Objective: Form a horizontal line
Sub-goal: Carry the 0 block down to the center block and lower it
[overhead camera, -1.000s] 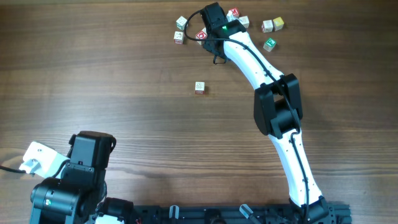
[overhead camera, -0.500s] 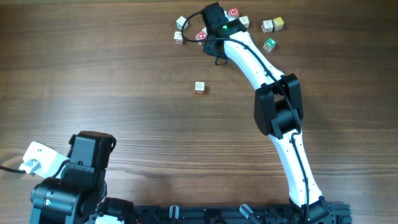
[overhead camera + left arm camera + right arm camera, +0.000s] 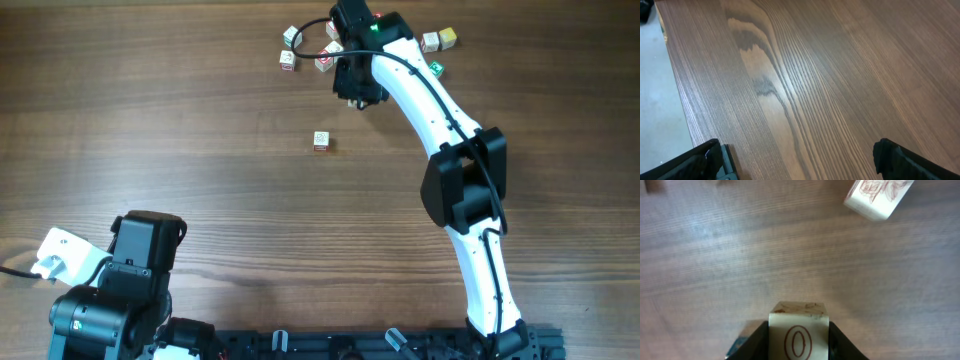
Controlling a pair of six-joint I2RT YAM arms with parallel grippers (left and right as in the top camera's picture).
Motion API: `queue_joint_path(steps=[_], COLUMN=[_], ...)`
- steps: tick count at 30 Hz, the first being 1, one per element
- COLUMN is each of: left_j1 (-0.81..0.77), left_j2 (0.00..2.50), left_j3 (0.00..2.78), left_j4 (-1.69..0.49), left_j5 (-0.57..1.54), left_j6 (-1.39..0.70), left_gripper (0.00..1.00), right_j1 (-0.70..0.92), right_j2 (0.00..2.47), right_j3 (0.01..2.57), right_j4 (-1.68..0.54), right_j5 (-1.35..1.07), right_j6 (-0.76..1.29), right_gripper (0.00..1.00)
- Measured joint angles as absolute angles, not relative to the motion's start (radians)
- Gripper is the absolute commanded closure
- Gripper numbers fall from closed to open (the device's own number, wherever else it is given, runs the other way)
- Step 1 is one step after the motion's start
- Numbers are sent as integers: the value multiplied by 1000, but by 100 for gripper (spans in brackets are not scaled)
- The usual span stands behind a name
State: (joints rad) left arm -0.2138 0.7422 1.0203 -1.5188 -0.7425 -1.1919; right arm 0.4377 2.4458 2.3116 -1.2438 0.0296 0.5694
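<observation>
Fingers of my right gripper (image 3: 799, 347) were clamped on the red-O cube (image 3: 799, 330), its lower edge cut off by the frame. At one o'clock, another cube (image 3: 879, 196) ran out of frame. Seen from overhead, the lone pale cube (image 3: 320, 141) lay at seven o'clock, well apart. My left gripper (image 3: 800, 162) gaped wide, only its tips showing.

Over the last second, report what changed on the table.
The right arm swung rightward, its elbow shifting right. The right gripper stayed shut on the O cube, which seems to have shifted slightly toward the robot. Unchanged: the lone cube, the other loose cubes, and the left gripper, open over bare table.
</observation>
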Motion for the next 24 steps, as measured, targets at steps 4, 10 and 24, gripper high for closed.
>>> queue_joint_path(steps=[4,10,24], left_j1=[-214,-214,-214], left_j2=[742,742,742], left_j3=[1020,1020,1020], left_j4=[-1519,-1519,-1519], left_j5=[-743,-743,-743], left_j6=[-1192,-1192,-1192], left_gripper=[0,0,0], right_j1=[438,438,489], right_j2=[2446,2446,2446], right_j3=[2312,2312,2301], right_j4=[-1313,-1355,-1397], right_j5=[3,-8,-19], right_j6=[562,555,541], right_gripper=[74,74,72])
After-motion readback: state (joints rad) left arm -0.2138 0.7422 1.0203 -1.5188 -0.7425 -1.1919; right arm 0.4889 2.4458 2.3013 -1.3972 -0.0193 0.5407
